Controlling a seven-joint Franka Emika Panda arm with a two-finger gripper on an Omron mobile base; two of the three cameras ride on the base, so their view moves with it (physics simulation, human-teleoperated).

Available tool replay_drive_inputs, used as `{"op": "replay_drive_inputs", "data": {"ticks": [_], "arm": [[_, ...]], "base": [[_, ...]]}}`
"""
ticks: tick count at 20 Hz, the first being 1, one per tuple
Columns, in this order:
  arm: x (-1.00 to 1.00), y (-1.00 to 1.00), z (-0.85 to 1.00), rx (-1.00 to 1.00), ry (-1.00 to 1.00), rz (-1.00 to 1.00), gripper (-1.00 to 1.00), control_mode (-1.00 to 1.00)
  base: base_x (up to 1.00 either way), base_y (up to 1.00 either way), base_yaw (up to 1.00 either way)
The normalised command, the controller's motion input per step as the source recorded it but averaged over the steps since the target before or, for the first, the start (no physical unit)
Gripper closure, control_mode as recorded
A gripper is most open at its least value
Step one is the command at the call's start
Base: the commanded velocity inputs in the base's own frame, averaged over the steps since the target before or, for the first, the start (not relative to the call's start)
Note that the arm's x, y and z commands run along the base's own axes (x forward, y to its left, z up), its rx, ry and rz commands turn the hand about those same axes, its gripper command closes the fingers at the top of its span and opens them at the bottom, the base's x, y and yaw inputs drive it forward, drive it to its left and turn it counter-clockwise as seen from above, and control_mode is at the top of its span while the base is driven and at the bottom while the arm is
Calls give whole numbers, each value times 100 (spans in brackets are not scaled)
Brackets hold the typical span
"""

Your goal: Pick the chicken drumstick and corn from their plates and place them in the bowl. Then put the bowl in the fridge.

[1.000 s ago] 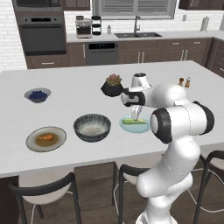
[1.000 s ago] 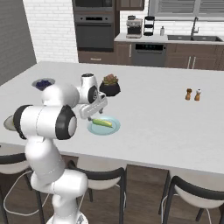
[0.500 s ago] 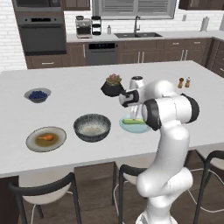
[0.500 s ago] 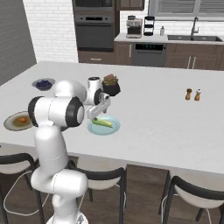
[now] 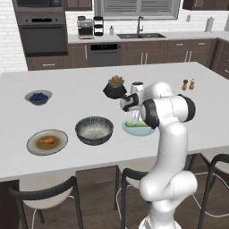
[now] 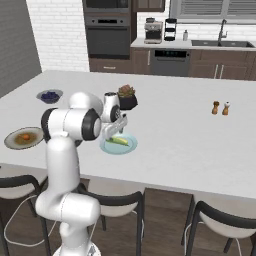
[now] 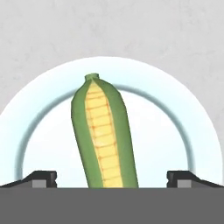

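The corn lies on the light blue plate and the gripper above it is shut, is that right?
Not quite. The corn does lie on the light blue plate, but the gripper above it is open: the hand view shows its fingertips wide apart on either side of the cob.

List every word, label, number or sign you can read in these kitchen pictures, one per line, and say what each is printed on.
None can be read.
The corn, its blue plate, the bowl and the drumstick bear no print.
The oven's and dishwasher's panels show marks too small and blurred to read.
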Motion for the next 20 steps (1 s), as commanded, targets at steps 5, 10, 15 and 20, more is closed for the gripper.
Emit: {"op": "replay_drive_inputs", "data": {"ticks": [5, 10, 15, 20], "arm": [[9, 0, -45, 0, 1, 4, -100, -100], [23, -4, -47, 0, 0, 7, -100, -100], [0, 0, -34, 0, 0, 8, 100, -100], [-7, 0, -33, 0, 0, 4, 100, -100]], "base": [[0, 0, 0], [0, 0, 0], [0, 0, 0], [0, 0, 0]]}}
